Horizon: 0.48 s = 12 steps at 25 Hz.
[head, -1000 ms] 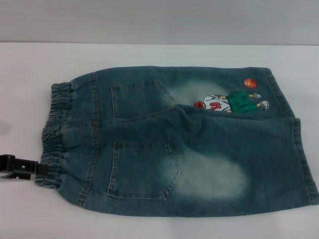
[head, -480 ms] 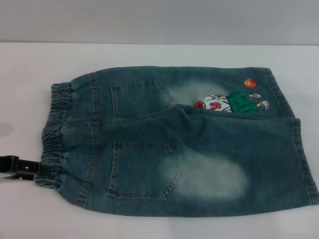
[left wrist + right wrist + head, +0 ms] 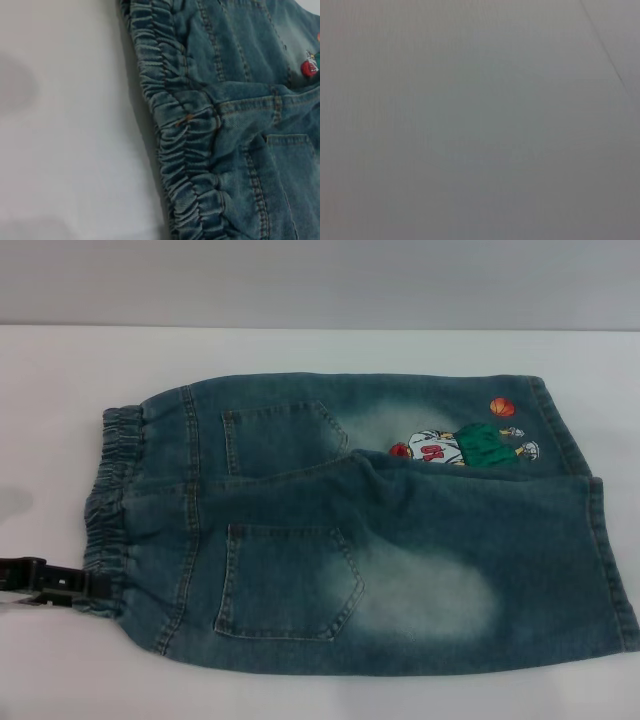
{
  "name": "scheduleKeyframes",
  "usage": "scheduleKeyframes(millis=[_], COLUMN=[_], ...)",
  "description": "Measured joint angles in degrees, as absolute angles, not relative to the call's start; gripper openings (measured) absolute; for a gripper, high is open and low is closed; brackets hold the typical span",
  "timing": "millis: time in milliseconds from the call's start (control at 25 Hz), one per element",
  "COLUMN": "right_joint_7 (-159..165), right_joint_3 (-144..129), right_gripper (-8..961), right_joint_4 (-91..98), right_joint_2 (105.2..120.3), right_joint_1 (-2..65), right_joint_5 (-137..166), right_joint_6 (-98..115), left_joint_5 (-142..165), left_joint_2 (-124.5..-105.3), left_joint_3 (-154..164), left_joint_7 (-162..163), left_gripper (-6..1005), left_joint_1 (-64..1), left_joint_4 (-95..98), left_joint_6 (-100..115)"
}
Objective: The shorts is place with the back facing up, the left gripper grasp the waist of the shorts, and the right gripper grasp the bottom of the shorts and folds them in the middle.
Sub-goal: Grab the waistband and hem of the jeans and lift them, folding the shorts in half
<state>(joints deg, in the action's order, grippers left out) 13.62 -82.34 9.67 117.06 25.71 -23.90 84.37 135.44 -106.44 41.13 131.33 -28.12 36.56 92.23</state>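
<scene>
Shorts [image 3: 360, 530] flat on white surface [image 3: 60, 380], back up, waist [image 3: 108, 510] at left. Left claw [image 3: 70, 582] touching near waist corner; open/shut: can't tell. Right claw not seen. Risk: catching top layer only, waistband slipping out.

One pair of shorts [image 3: 380, 530] lies on one white table [image 3: 320, 350]. The shorts carry two back patch pockets — the far pocket [image 3: 283, 436] and the near pocket [image 3: 288, 582] — and one ruffled waistband [image 3: 108, 510]. Two leg hems show at the wide end: the far hem [image 3: 560, 425] and the near hem [image 3: 612, 560]. One cartoon player print [image 3: 462, 446] sits on the far leg, with one orange basketball [image 3: 502, 407] beside it. One gripper is in view — the left gripper [image 3: 60, 584].
</scene>
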Motion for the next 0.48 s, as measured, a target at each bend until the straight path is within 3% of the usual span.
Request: scheduleKeyframes(millis=[480], right_joint_7=[13.6], right_joint_3=[-82.3], right_gripper=[471], right_joint_4=[9.7], right_joint_2=[117.07], right_joint_1=[25.8], right_joint_5=[-23.9], right_joint_6=[84.3], left_joint_5=[135.4], left_joint_2=[-106.61], left_joint_3=[40.9], left_joint_7=[131.2], left_gripper=[711], left_joint_1=[-29.5], left_joint_4=[36.9], left_joint_6=[92.4])
